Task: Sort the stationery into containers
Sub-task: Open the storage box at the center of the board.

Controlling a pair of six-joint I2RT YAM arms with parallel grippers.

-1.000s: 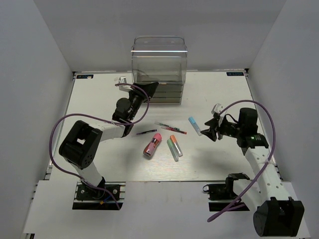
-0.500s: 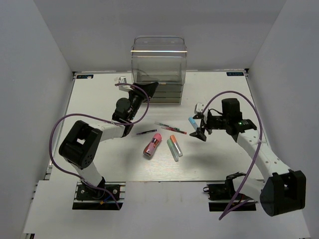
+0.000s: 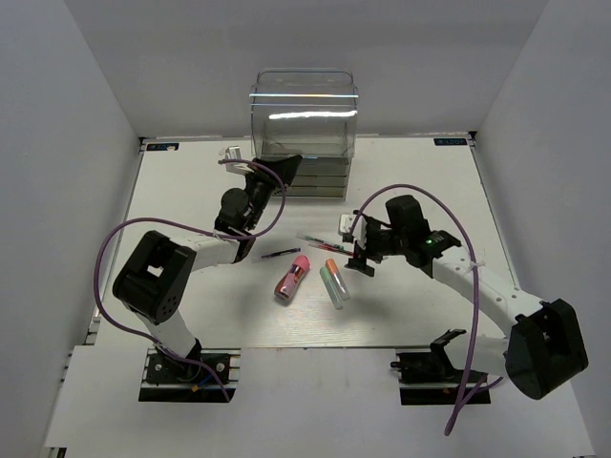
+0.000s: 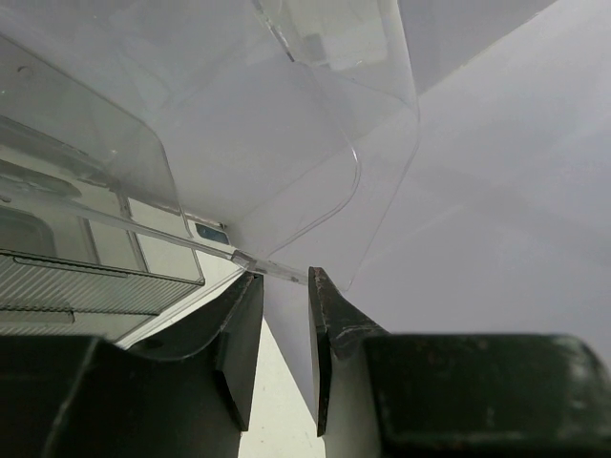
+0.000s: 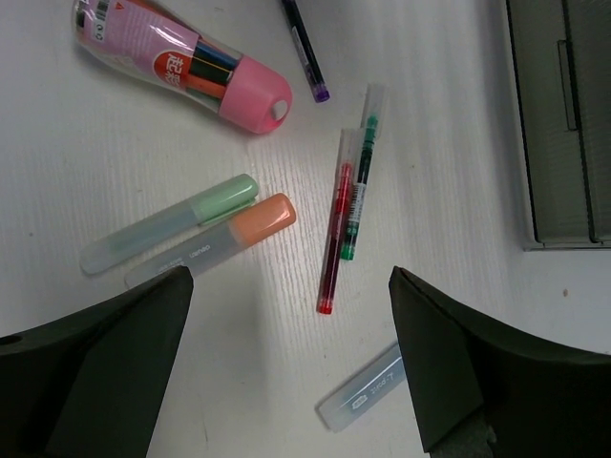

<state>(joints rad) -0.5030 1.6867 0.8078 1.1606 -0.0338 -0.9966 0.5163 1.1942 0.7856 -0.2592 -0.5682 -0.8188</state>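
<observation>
- The clear organizer (image 3: 304, 119) stands on the counter (image 3: 420, 181). The left end effector (image 4: 284, 277) is right at its top bin, with its fingers almost together and the thin clear rim at their tips. I cannot tell if it pinches the rim.
- The right end effector (image 5: 288, 284) is wide open and holds nothing. It hangs above the counter, likely to pick something up.
- The pink tube (image 5: 181, 62) lies far ahead of it.
- The green marker (image 5: 172, 224) and orange marker (image 5: 215, 243) lie side by side, just ahead.
- The pale blue marker (image 5: 368, 391) lies between its fingers, nearest.
- The red pen (image 5: 334, 239) and green pen (image 5: 358, 181) lie just ahead too.
</observation>
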